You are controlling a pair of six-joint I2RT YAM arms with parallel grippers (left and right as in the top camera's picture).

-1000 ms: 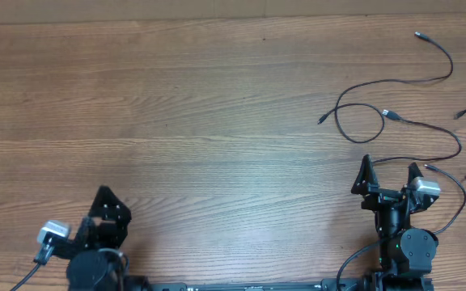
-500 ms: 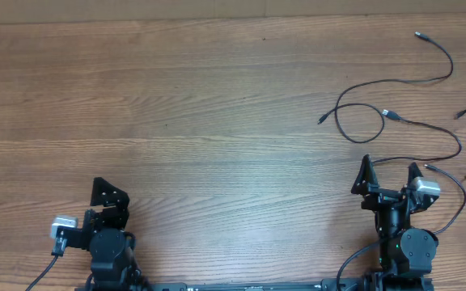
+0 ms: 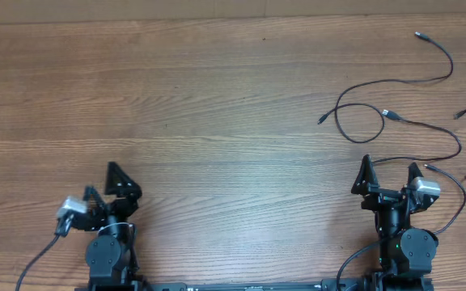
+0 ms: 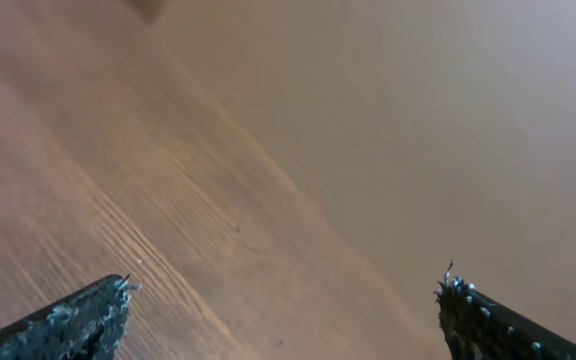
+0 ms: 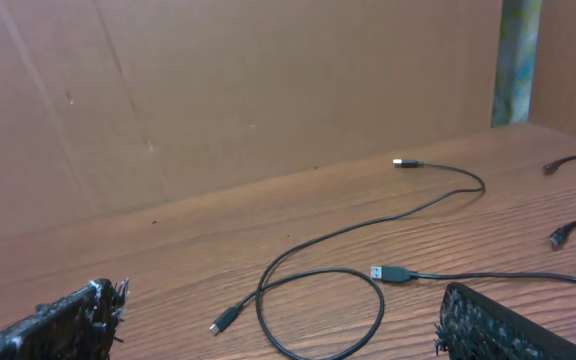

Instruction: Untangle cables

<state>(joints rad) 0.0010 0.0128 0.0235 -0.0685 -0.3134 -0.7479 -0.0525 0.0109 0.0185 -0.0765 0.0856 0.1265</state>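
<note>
Since both arms sit at the near edge of the desk, the coming move turns on which of them faces the cables. Nearest, the left end effector has its fingers spread as wide as they go with nothing between them, and its wrist view shows only bare wood grain and a plain brown wall ahead. The right end effector is likewise fully spread and empty, pointing toward the far edge.

Ahead of its fingertips and slightly to its left lies the loop where one cable crosses itself, with a small dark plug at the loop's left side. A silver-tipped plug on a second cable rests just beside the loop on the right, its cord trailing off rightward. Farther out, the looped cable runs across to the right and curls toward a far plug.

Every cable lies on the right half, well apart from the left arm. By my judgement the right arm should reach, straight forward to the crossing.
</note>
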